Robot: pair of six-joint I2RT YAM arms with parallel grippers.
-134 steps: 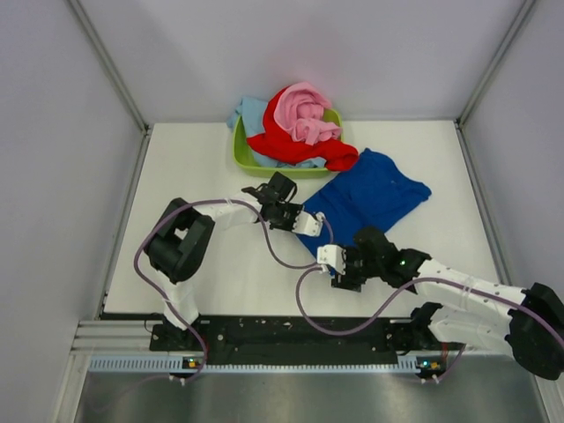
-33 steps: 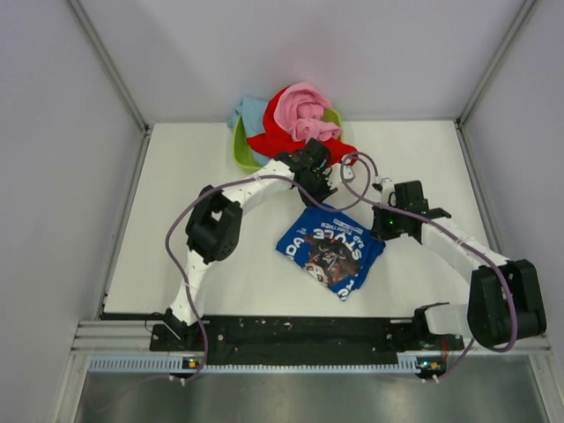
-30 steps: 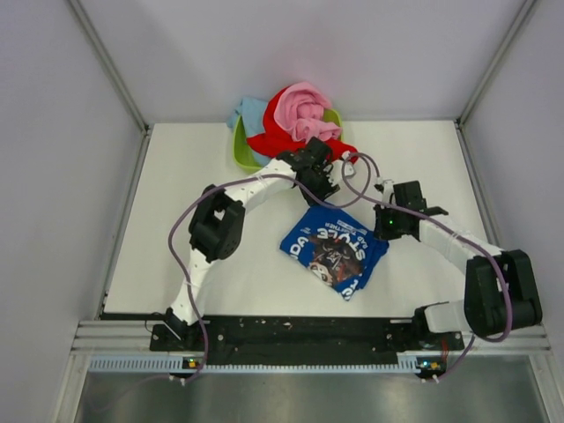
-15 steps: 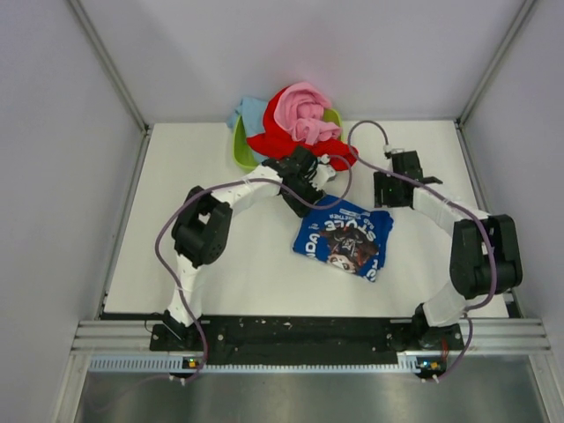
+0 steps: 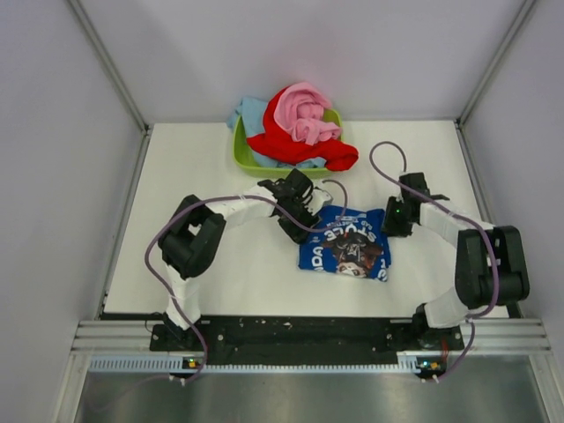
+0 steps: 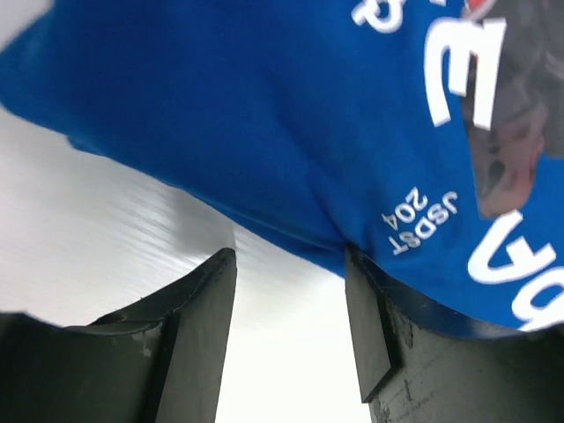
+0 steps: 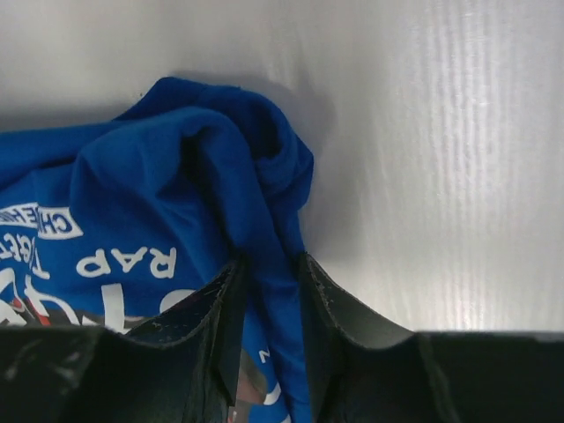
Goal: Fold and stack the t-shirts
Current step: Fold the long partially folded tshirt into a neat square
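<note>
Top view, room: pale grey walls (image 5: 300, 44) on three sides, with metal frame posts (image 5: 106, 62) slanting up in the corners.
Top view, surface: a white table (image 5: 194, 176), matte, with a ribbed metal rail (image 5: 264, 361) along its near edge, where both arm bases sit.
Top view, far edge: a lime green tub (image 5: 242, 159) heaped with a red t-shirt (image 5: 300, 150), a pink t-shirt (image 5: 300, 110) on top and a light blue t-shirt (image 5: 249, 113) spilling over at the left.
Top view, task shirt: the royal blue t-shirt (image 5: 345, 251) lies folded into a compact rectangle at mid-table, print side up, well apart from the tub.
Top view, arms: the left gripper (image 5: 298, 227) is at the shirt's far-left corner and the right gripper (image 5: 394, 222) at its far-right corner.
Left wrist view, surface: bare white table (image 6: 106, 229) with a faint sheen.
Left wrist view, shirt: the royal blue t-shirt (image 6: 264, 115) fills the upper picture, white lettering showing.
Left wrist view, left gripper (image 6: 289, 264): its fingers (image 6: 203, 326) stand moderately apart with bare table between them; the right finger's tip lies over the cloth's edge.
Right wrist view, surface: white table (image 7: 441, 132) with fine ribbing.
Right wrist view, shirt: the royal blue t-shirt (image 7: 150, 194) bunches into a rumpled corner.
Right wrist view, right gripper (image 7: 269, 269): its fingers (image 7: 339, 317) stand narrow, pinching a ridge of the blue cloth.
</note>
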